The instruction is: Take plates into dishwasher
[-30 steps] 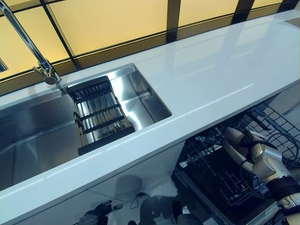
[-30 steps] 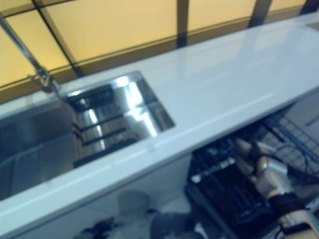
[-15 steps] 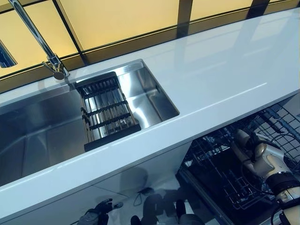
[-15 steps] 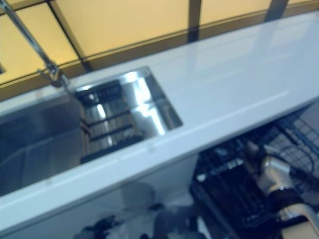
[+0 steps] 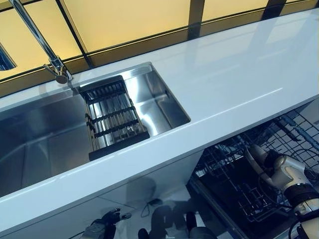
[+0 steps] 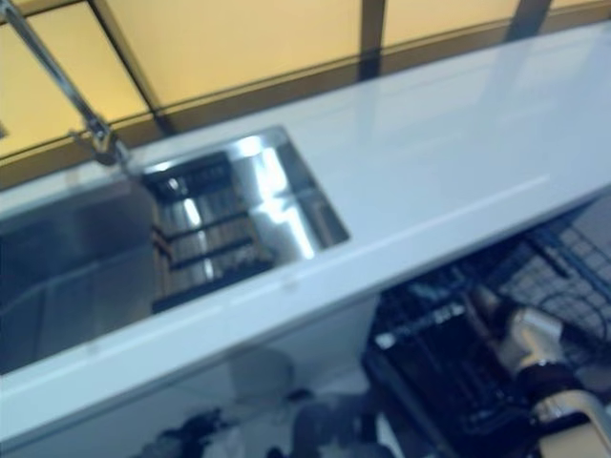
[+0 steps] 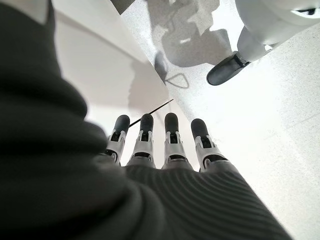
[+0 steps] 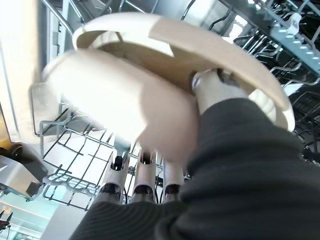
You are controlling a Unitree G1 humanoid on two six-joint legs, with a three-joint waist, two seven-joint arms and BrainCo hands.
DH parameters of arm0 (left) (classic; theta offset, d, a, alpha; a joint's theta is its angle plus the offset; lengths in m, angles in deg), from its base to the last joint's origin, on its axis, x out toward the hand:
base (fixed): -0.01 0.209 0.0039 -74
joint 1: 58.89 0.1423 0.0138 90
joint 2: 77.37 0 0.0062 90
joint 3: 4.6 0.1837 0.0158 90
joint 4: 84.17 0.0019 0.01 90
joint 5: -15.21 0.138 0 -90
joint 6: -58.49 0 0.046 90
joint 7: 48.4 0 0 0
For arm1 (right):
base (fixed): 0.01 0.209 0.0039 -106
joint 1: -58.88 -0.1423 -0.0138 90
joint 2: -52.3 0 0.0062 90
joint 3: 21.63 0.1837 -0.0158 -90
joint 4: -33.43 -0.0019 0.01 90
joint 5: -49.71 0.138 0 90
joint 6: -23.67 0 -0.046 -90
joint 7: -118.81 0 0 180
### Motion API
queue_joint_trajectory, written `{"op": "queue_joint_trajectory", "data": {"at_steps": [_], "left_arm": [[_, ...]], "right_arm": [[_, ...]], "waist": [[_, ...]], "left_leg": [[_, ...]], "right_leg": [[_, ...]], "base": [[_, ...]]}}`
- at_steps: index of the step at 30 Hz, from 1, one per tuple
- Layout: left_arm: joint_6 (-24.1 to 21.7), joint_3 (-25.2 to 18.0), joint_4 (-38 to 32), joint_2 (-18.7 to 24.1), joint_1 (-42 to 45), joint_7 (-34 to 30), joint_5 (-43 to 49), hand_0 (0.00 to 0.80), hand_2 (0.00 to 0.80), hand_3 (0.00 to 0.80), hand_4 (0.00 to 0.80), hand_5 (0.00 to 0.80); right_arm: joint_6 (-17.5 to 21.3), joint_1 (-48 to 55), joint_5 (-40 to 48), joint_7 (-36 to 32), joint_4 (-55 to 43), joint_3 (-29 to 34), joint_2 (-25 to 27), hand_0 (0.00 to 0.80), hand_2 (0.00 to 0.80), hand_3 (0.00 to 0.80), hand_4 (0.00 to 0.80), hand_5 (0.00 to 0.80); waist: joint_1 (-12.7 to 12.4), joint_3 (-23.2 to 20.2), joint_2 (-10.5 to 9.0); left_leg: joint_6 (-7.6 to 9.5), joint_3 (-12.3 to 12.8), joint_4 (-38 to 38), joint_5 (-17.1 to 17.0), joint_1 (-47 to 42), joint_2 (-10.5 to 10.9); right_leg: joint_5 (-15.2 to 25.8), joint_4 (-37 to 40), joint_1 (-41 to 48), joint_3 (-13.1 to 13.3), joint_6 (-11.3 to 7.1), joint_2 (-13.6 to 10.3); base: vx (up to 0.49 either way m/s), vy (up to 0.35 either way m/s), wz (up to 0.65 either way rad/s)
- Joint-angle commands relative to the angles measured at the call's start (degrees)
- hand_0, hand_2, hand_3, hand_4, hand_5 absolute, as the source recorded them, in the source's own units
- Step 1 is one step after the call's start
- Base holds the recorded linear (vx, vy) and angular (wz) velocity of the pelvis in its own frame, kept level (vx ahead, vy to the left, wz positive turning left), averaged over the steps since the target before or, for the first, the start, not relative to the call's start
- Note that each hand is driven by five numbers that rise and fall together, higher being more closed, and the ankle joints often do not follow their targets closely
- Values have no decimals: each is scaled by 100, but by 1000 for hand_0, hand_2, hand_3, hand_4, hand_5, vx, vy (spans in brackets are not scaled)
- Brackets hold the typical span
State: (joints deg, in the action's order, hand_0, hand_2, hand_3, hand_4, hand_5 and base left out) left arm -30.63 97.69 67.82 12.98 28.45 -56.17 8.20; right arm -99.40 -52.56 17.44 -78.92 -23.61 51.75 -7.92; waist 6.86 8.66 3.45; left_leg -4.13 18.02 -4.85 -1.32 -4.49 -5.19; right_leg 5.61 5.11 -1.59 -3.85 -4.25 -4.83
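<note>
My right hand (image 5: 285,173) is shut on cream plates (image 5: 253,156), held on edge below the counter over the open dishwasher's lower rack (image 5: 223,175). In the right wrist view the thumb (image 8: 216,86) presses on a cream plate's face (image 8: 210,47), a second cream piece (image 8: 120,102) lies against it, and the fingers (image 8: 145,186) run underneath, with rack wires (image 8: 70,145) beyond. My left hand (image 5: 101,229) hangs low by the cabinet front; in its wrist view its fingers (image 7: 171,144) are straight and hold nothing.
A white counter (image 5: 229,74) runs across above the dishwasher. A steel sink (image 5: 40,144) sits at the left with a black drainer (image 5: 112,117) in it and a tall faucet (image 5: 36,36) behind. A dark upper rack (image 5: 299,130) juts out at the right.
The camera shifted a second ago, then held. My right hand has carried the plates slightly lower and to the right, deeper among the rack wires. The left hand stays hanging.
</note>
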Motion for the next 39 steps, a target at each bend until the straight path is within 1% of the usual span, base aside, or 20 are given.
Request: {"op": "queue_joint_trajectory", "data": {"at_steps": [1,7,10,13,14,15,17,20,22,25,28,31,33,34,35,38,39], "left_arm": [[39,141,71,358,-275,-23,34,0,0,0,0,0],[60,101,113,416,-297,-71,108,0,0,0,0,0],[100,75,103,446,-290,-88,129,0,0,0,0,0],[158,51,112,482,-326,-57,146,0,0,0,0,0],[188,25,130,520,-356,-60,150,0,0,0,0,0],[196,19,131,524,-363,-60,154,0,0,0,0,0],[222,-7,155,563,-386,-71,160,0,0,0,0,0],[270,-62,216,627,-412,-72,168,0,0,0,0,0],[293,-81,261,651,-438,-62,168,0,0,0,0,0],[254,-114,347,704,-409,-35,180,0,0,0,0,0],[230,-150,417,721,-389,-22,180,0,0,0,0,0],[249,-167,448,716,-358,21,197,0,0,0,0,0],[471,-201,520,706,-322,171,332,0,0,0,0,0],[706,-245,589,680,-313,365,230,0,0,0,0,0],[919,-326,652,676,-278,554,137,0,0,0,0,0],[1133,-594,864,756,-212,790,364,0,0,0,0,0],[1150,-614,895,785,-208,796,380,0,0,0,0,0]], "right_arm": [[-112,-678,68,121,535,-298,85,0,0,0,0,0],[-143,-848,72,30,478,-237,296,0,0,0,0,0],[-132,-898,31,-149,323,-129,535,0,0,0,0,0],[-131,-1060,-49,-687,94,-29,911,0,0,0,0,0],[-116,-1189,-101,-951,5,-14,1116,0,0,0,0,0],[-113,-1213,-105,-997,-5,-14,1153,0,0,0,0,0],[-130,-1359,-72,-1296,-75,-14,1372,0,0,0,0,0],[-236,-1712,322,-2125,-135,-101,1861,0,0,0,0,0],[-182,-1946,515,-2360,6,-211,2069,0,0,0,0,0],[27,-2253,818,-2369,448,-382,2345,0,0,0,0,0],[57,-2544,1049,-2204,711,-536,2503,0,0,0,0,0],[52,-2666,1174,-2115,808,-526,2642,0,0,0,0,0],[20,-2659,1311,-2075,896,-414,2748,0,0,0,0,0],[3,-2619,1314,-2099,872,-373,2765,0,0,0,0,0],[89,-2555,1343,-2140,892,-304,2793,0,0,0,0,0],[144,-2305,1436,-2280,735,-141,2827,0,0,0,0,0],[126,-2237,1449,-2322,683,-77,2843,0,0,0,0,0]], "waist": [[-110,-68,-489],[-112,-68,-552],[-82,-80,-610],[-39,-76,-712],[-17,-76,-766],[-12,-74,-774],[17,-88,-830],[73,-132,-949],[95,-167,-1004],[98,-221,-1091],[91,-294,-1124],[97,-350,-1140],[104,-393,-1146],[104,-381,-1140],[93,-393,-1137],[49,-415,-1142],[46,-439,-1154]], "left_leg": [[234,-265,41,529,-298,124],[237,-274,42,532,-330,124],[239,-250,40,535,-362,115],[238,-213,43,535,-403,98],[238,-186,49,535,-421,85],[239,-180,49,537,-427,82],[244,-153,50,542,-450,73],[248,-100,49,546,-498,53],[251,-70,50,552,-520,46],[255,-18,57,568,-561,30],[248,8,51,566,-565,22],[249,19,57,574,-573,12],[244,56,76,585,-585,-14],[248,54,104,619,-617,-25],[247,61,107,623,-630,-28],[251,4,114,574,-615,-56],[249,-14,113,549,-584,-58]], "right_leg": [[-55,-11,-26,-9,-455,-136],[-32,-13,-11,9,-460,-134],[-20,-22,-6,37,-470,-127],[3,-31,1,75,-484,-111],[18,-37,5,90,-494,-104],[20,-39,7,94,-495,-101],[29,-45,13,116,-504,-87],[43,-47,38,172,-514,-49],[54,-45,46,191,-519,-36],[65,-35,76,207,-522,-13],[68,-19,91,234,-524,7],[59,-22,97,253,-524,14],[27,-41,118,234,-518,4],[-3,-56,168,198,-516,-6],[-24,-74,186,144,-517,-23],[-136,-240,233,43,-478,-42],[-152,-276,207,63,-462,-34]], "base": [[0,0,0],[0,0,0],[0,0,0],[0,0,0],[0,0,0],[0,0,0],[9,-5,-3],[29,-13,-7],[38,-15,-5],[36,-22,-4],[32,-6,-5],[26,-11,-11],[18,-10,-5],[0,0,0],[0,0,0],[-42,-65,-1],[-50,-128,-1]]}}
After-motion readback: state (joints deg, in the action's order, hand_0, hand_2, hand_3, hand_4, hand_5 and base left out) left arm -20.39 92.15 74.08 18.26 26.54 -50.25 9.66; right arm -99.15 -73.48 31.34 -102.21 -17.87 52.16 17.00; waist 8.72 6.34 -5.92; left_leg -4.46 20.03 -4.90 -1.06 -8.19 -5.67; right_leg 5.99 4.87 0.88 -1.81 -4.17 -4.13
